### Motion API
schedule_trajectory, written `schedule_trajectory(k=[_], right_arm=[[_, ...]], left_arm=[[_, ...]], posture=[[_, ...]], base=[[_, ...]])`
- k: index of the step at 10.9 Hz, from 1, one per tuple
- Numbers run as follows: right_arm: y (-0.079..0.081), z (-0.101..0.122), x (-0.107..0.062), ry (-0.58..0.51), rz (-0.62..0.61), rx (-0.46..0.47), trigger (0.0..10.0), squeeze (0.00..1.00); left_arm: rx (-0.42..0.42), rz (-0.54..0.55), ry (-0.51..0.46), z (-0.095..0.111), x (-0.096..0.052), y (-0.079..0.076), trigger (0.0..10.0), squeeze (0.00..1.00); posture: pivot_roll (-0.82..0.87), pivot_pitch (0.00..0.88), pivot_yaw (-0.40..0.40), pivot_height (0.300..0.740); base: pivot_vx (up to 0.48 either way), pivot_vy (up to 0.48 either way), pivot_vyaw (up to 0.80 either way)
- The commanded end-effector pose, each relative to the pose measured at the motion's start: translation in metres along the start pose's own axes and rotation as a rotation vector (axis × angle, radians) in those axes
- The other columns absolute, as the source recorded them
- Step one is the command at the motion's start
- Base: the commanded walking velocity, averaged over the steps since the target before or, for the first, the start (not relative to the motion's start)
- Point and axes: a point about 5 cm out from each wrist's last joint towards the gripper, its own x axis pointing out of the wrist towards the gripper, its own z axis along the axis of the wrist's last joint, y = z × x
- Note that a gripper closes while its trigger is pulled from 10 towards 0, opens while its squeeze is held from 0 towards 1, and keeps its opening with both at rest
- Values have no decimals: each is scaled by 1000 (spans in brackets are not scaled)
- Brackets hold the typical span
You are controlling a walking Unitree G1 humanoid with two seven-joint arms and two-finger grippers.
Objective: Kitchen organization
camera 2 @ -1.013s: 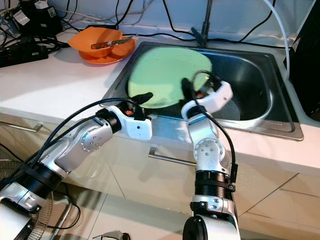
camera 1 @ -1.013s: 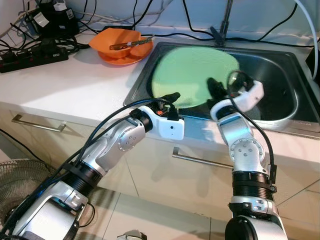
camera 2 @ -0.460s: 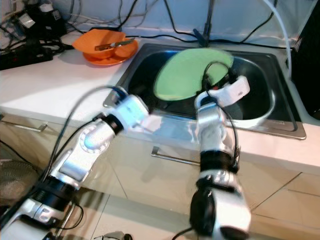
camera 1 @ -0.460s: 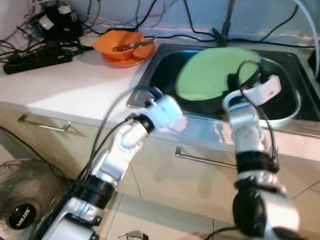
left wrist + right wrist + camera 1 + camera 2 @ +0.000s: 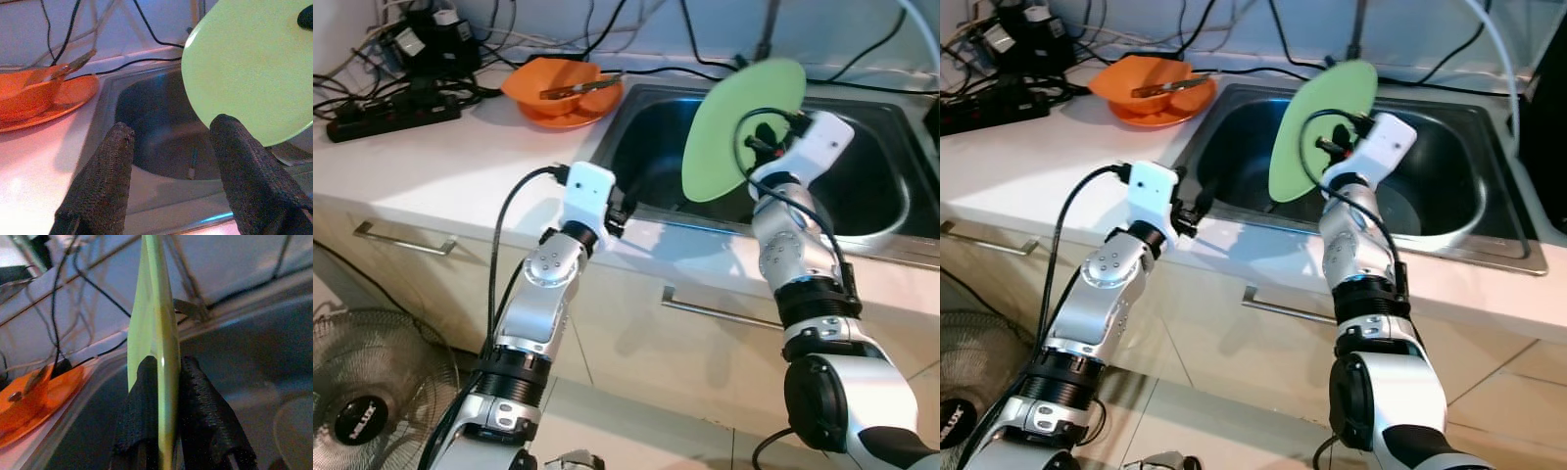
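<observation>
A light green plate [image 5: 736, 122] stands on edge above the steel sink [image 5: 715, 240]. My right gripper [image 5: 766, 143] is shut on its lower rim. In the right wrist view the two black fingers [image 5: 205, 416] pinch the green plate [image 5: 152, 328] between them. My left gripper [image 5: 619, 208] hovers over the sink's front left corner. Its fingers [image 5: 105, 181] stand open with nothing between them, pointing at the basin and the green plate [image 5: 249, 73].
An orange bowl [image 5: 560, 83] with a utensil across it sits on the white counter left of the sink. A power strip [image 5: 386, 113] and cables lie at the back left. A faucet [image 5: 766, 29] rises behind the sink. A floor fan [image 5: 357, 416] stands low left.
The right gripper has turned the green plate onto its edge above the sink. The left gripper has drawn back to the sink's front left corner.
</observation>
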Motion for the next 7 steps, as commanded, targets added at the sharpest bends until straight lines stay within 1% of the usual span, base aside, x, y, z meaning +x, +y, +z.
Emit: schedule_trajectory(k=[1, 2, 3, 4, 5, 7], right_arm=[[6, 8, 1, -57, 38, -32, 10000, 0], [2, 2, -1, -41, 34, -41, 10000, 0], [1, 1, -2, -42, 30, -43, 10000, 0], [-1, 0, -2, -40, 21, -61, 10000, 0], [1, 0, -2, -43, 32, -103, 10000, 0], [2, 0, -2, -51, 35, -91, 10000, 0]], left_arm=[[-1, 18, 4, 1, 1, 4, 10000, 0], [-32, 24, 15, 1, 1, 2, 10000, 0], [-36, 23, 16, 2, 1, 2, 10000, 0], [-41, 23, 16, 4, 2, 3, 10000, 0], [-43, 24, 16, 5, 2, 3, 10000, 0], [-43, 22, 17, 5, 3, 2, 10000, 0]], posture=[[38, 18, 57, 740], [38, 19, 55, 740], [39, 18, 55, 740], [38, 20, 56, 740], [38, 19, 55, 740], [40, 24, 54, 740]], base=[[251, 0, 0], [262, 0, 0], [266, 0, 0], [292, 0, 0], [296, 0, 0], [302, 0, 0]])
